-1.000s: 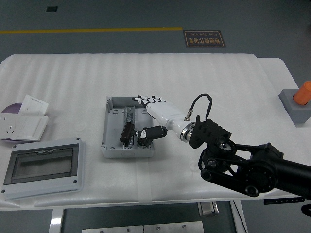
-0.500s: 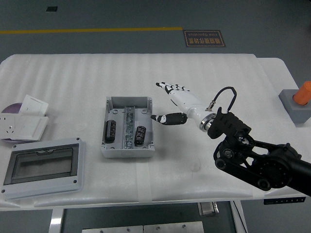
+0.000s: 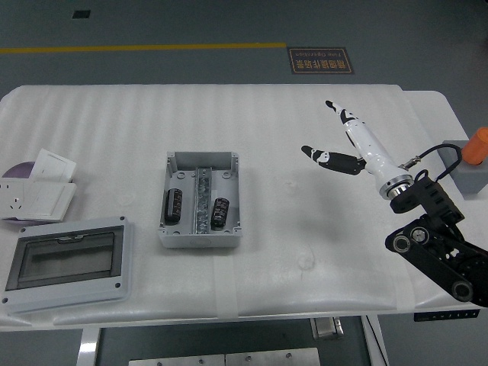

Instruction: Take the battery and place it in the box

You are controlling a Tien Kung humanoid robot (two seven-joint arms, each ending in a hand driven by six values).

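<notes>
A: Is anything showing readable print?
B: Only the dark floor sign [image 3: 320, 60] lying beyond the table [image 3: 229, 114] is carrying lettering, and it is blurring too much to read.

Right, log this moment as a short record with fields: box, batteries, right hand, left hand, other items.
box: grey box open, lidless, mid-table
batteries: two black batteries inside, left battery and right battery, either side of the centre rail
right hand: right hand raised over the table's right part, fingers spread, holding nothing, well clear of the box
left hand: not in view
other items: windowed grey cover near left; white socket plate far left; orange object on a grey block at right edge
</notes>
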